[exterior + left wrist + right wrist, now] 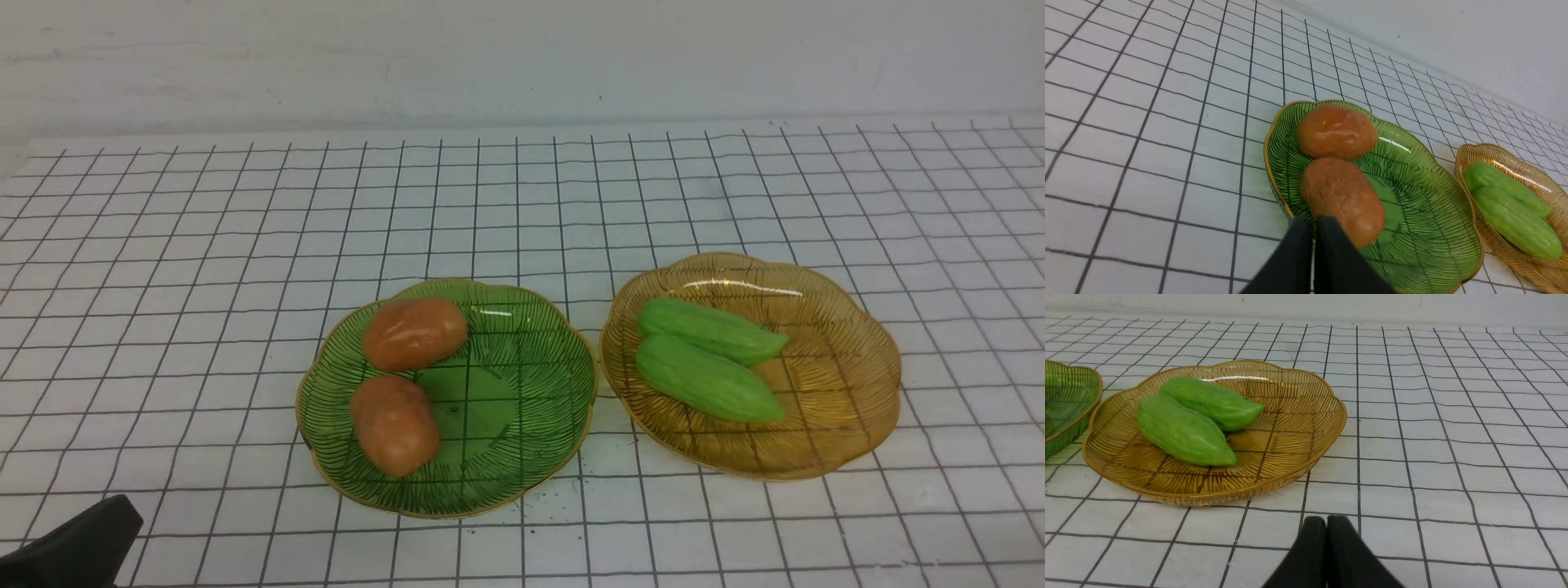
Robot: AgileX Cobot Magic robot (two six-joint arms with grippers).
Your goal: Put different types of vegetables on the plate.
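Two orange-brown potatoes, one further back and one nearer, lie on the left side of a green glass plate. Two light green gourds lie side by side on an amber glass plate to its right. My left gripper is at the front left corner, away from the plates; in the left wrist view it is shut and empty, seen in front of the nearer potato. My right gripper is shut and empty, in front of the amber plate; it is out of the front view.
The plates stand close together on a white tabletop with a black grid. A pale wall closes the back. Small dark specks lie near the green plate's front right rim.
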